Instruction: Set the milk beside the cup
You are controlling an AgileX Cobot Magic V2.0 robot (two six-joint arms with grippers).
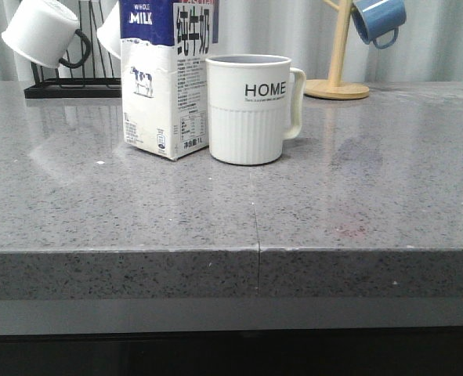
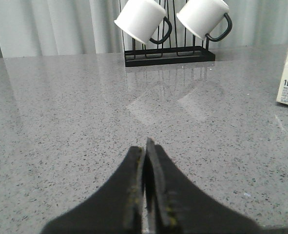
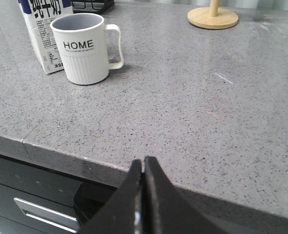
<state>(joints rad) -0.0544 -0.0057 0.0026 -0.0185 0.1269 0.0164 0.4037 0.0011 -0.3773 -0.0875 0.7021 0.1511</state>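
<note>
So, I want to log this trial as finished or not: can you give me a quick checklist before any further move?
1. milk carton upright on the counter: ok.
2. Carton directly beside the HOME mug: ok.
3. Whether the two touch: cannot tell.
4. Mug upright, handle away from the carton: ok.
5. left gripper shut, holding nothing: ok.
6. right gripper shut, empty, near the counter's front edge: ok.

Glossy speckled stone table (image 1: pixel 356 196); printed paper milk (image 1: pixel 164 86); smooth, ribbed ceramic-looking cup (image 1: pixel 249 108).
</note>
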